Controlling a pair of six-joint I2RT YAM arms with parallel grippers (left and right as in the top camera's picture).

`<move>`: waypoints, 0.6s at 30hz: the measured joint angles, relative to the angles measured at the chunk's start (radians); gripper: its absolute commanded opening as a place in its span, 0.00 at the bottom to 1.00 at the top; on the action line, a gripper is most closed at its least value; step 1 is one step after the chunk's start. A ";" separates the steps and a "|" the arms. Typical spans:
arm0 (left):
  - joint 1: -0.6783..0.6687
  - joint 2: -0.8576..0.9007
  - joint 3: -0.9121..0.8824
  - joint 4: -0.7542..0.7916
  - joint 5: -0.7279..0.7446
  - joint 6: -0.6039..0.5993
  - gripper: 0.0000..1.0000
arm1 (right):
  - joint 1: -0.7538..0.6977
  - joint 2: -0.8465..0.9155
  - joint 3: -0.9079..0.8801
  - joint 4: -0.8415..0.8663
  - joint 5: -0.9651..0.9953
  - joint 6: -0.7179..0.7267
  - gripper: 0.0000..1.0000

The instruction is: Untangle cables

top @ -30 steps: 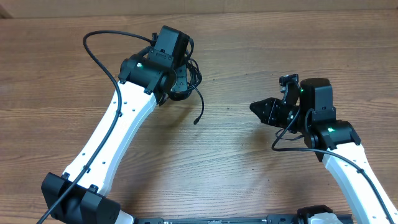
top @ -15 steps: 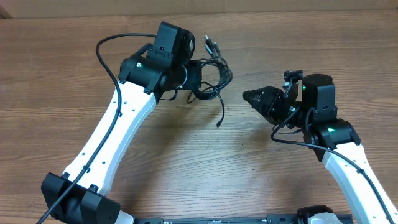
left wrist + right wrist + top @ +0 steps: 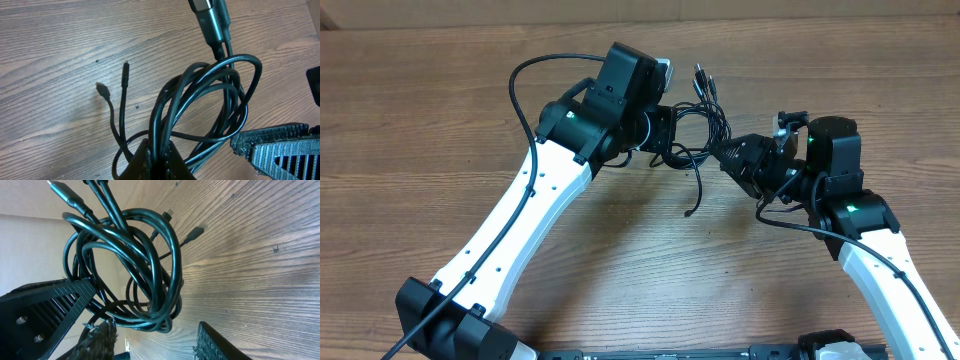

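The left gripper (image 3: 155, 156) is clamped shut on the cables (image 3: 155, 287) — a looped black bundle pinched between its fingers and lifted off the wooden table (image 3: 420, 120). The right gripper (image 3: 156, 326) is seen with its jaws apart, the coil's edge lying between them, ungripped. From overhead the bundle is found between the two grippers, far of centre — one loose strand (image 3: 694, 195) is trailed toward the near side.

Brown wood-grain table (image 3: 420, 120), small dark specks mid-surface. One strand of the cables (image 3: 692, 158) hangs toward it at center; contact unclear.
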 measured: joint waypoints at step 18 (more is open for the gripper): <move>-0.039 0.000 0.000 0.021 0.060 -0.020 0.04 | 0.000 0.014 0.000 0.003 0.053 0.009 0.20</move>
